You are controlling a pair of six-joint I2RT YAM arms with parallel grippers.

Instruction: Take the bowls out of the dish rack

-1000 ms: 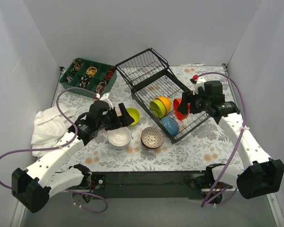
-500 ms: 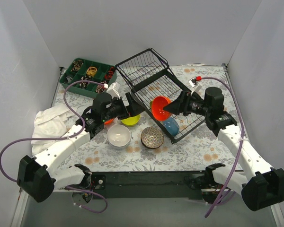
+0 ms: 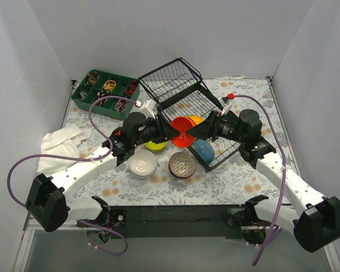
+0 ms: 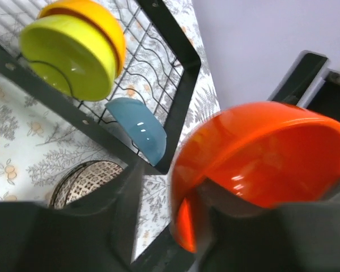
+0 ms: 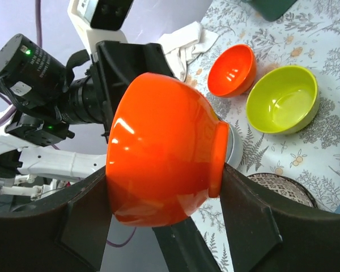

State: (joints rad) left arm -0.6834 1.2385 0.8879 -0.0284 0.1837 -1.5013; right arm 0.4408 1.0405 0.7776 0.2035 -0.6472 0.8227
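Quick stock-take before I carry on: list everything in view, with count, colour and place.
dish rack: 1, black wire, centre back, set diagonally.
held bowl: 1, orange-red, in the air at the rack's near-left side.
rack bowls: 3, lime and yellow-orange standing together, blue nearer the rack's corner.
table bowls: 4, white, patterned, lime, orange, all left of the rack.
compartment tray: 1, green, back left, small items inside.
cloth: 1, white, crumpled, left edge.
table cover: 1, pale floral print.
left gripper: 1, black, at the held bowl's rim, grip unclear.
right gripper: 1, black, closed on the held bowl.
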